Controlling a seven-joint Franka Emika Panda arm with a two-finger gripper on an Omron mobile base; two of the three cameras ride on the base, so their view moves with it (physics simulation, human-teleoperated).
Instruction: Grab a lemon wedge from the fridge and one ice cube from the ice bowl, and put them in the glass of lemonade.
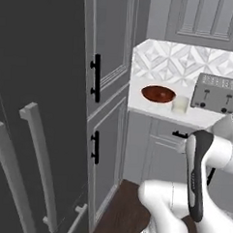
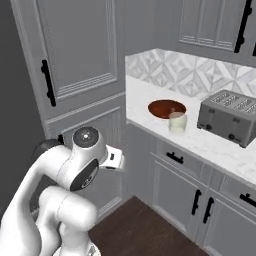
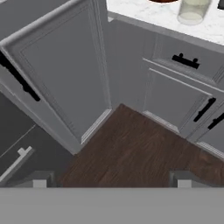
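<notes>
Floorboards point(image 3: 135, 144) lie below the downward-tilted gripper point(image 3: 111, 179) (jaws spread).

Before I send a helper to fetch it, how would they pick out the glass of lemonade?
Look to the white marble counter under the patterned tile wall. Left of the silver toaster sits a reddish-brown wooden ice bowl; the glass of lemonade stands just in front of it, the only clear tumbler, holding pale yellowish liquid.
</notes>
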